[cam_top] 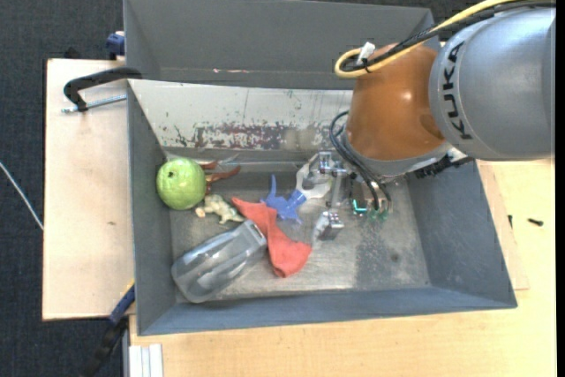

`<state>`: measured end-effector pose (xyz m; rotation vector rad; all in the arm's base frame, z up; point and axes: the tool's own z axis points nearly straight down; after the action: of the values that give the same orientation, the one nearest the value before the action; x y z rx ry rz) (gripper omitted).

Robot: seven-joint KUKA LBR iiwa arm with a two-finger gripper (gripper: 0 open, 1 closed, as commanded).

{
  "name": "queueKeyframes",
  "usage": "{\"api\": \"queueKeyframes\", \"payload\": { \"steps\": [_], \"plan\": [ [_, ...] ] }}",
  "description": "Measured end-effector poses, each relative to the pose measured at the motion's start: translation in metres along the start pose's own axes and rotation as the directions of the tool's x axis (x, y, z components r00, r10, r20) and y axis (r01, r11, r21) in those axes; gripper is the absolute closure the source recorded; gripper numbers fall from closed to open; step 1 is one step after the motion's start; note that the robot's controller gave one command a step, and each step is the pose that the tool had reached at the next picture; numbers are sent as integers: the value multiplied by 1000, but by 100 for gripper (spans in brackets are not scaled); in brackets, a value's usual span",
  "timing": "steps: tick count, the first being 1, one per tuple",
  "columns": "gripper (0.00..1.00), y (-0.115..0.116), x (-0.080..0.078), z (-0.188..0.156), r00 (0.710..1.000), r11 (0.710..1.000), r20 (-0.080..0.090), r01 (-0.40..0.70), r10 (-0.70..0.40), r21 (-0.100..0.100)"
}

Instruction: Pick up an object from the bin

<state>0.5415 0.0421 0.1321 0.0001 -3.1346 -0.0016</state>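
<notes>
My gripper (327, 194) hangs low in the middle of the bin, under the arm's orange cover. Its two metal fingers stand apart, one toward the back wall and one toward the front, with nothing seen between them. Just left of it lies a small blue toy figure (282, 203). A red, floppy piece (281, 245) spreads out below and left of the blue figure, its edge close to the front finger (332, 223).
A green apple (182, 183) sits at the left wall, with a small beige thing (217, 208) beside it. A clear plastic cup (216, 261) lies on its side in the front left corner. The bin floor to the gripper's right is bare.
</notes>
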Motion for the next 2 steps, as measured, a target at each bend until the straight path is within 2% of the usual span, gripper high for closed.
{"api": "queueKeyframes", "payload": {
  "steps": [1, 2],
  "plan": [
    [0, 0, -2, -5, 1000, 1000, 8, 0, 0, 0],
    [100, 31, -3, 56, 994, 994, 14, 110, -110, 3]
  ]
}}
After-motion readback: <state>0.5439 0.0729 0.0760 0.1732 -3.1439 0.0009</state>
